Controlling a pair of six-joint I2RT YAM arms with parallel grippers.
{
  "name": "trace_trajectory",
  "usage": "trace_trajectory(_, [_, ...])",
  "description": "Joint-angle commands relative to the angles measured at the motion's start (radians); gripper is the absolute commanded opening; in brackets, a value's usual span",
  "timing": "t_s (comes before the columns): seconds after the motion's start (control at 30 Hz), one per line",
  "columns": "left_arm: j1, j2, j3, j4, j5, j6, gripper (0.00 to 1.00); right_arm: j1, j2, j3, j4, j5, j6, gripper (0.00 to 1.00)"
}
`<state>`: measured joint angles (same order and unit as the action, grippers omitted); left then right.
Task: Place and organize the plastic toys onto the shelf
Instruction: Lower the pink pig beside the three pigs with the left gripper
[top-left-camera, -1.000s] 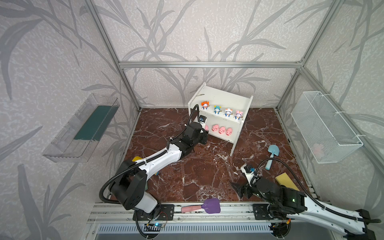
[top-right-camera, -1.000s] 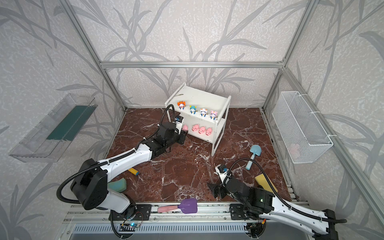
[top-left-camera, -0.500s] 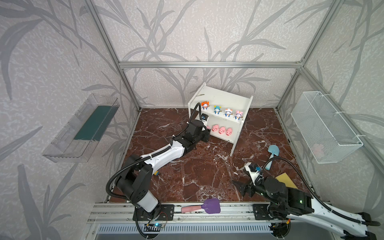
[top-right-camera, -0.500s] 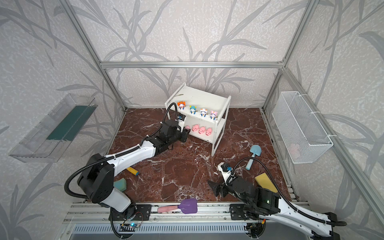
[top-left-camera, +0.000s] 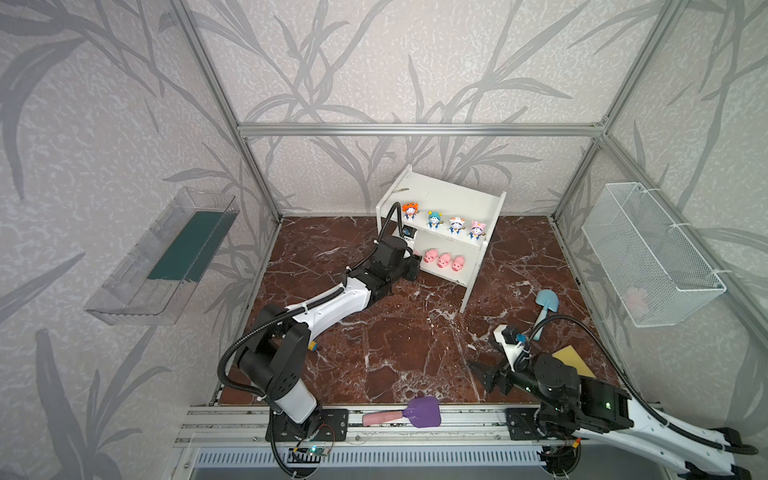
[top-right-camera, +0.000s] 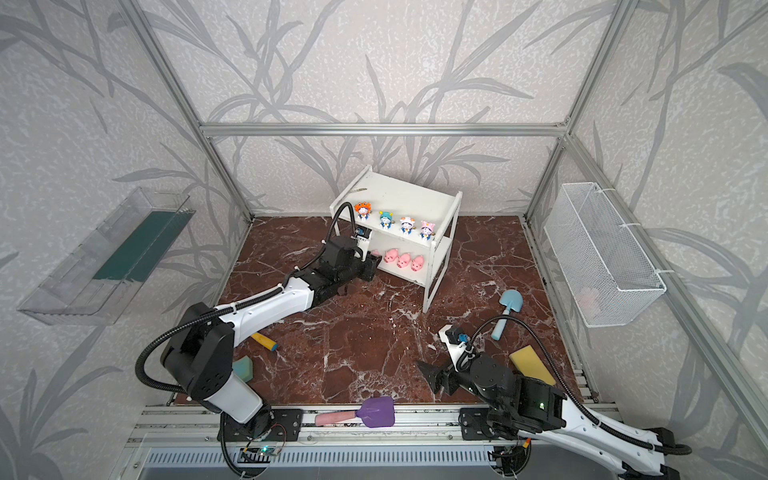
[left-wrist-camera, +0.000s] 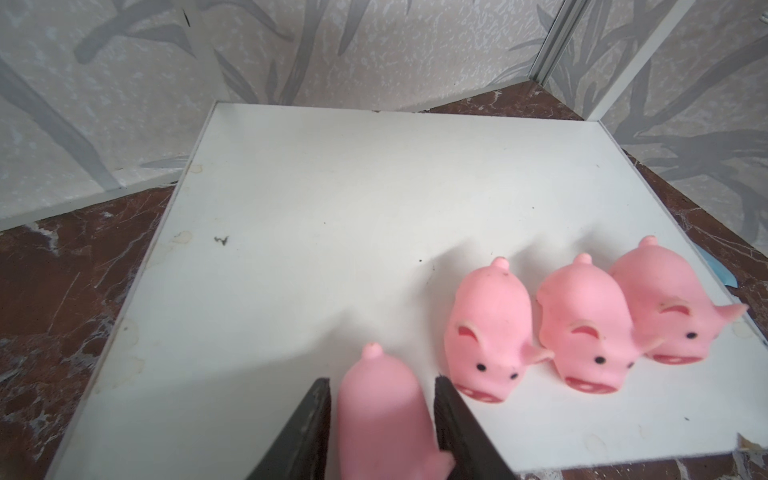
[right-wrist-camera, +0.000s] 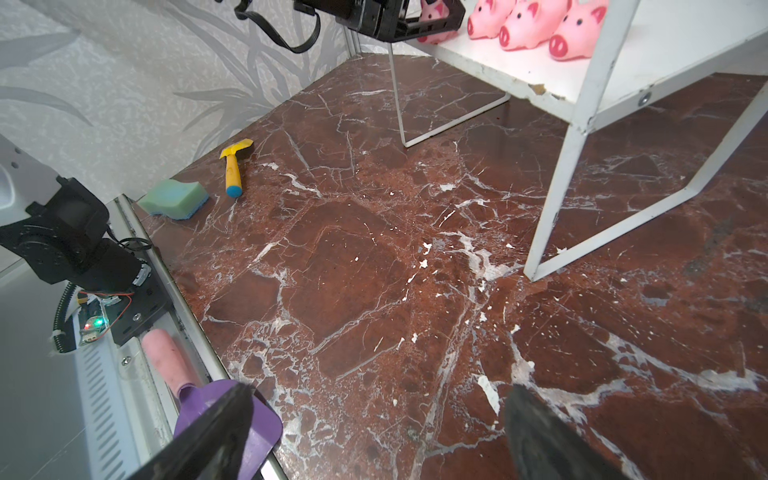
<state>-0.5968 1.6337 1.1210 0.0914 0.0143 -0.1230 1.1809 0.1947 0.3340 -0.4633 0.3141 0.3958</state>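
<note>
a purple toy shovel (top-left-camera: 422, 411) lies on the front rail. just behind it the right gripper (top-left-camera: 481, 377) hovers over the marble floor (top-left-camera: 395, 332), jaws spread wide, holding nothing. farther in, the left gripper (left-wrist-camera: 382, 379) reaches onto the lower board (left-wrist-camera: 311, 208) of the white shelf (top-left-camera: 453, 199); its fingers (left-wrist-camera: 316, 399) flank a fourth pink pig (left-wrist-camera: 380, 415) resting on that board, a thin gap showing on one side, not squeezing. three pink pigs (left-wrist-camera: 582, 320) stand in a row just beside it. on the upper board, four hatted figurines (top-left-camera: 434, 219) line up
</note>
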Motion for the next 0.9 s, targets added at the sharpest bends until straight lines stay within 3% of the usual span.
trace_trajectory(0.0, [0.012, 0.011, 0.037, 0.014, 0.012, 0.016, 0.44, 0.002, -0.012, 0.013, -0.026, 0.016, 0.008, 0.94])
trace_trajectory(0.2, [0.016, -0.003, 0.026, 0.019, 0.018, 0.016, 0.45, 0.002, -0.004, 0.007, -0.010, 0.015, 0.005, 0.94])
trace_trajectory(0.6, [0.021, 0.012, 0.045, 0.012, 0.039, 0.013, 0.35, 0.002, 0.003, 0.000, -0.007, 0.020, 0.003, 0.94])
trace_trajectory(0.87, [0.022, 0.026, 0.058, 0.031, 0.039, 0.010, 0.34, 0.002, -0.004, -0.003, -0.018, 0.026, 0.002, 0.94])
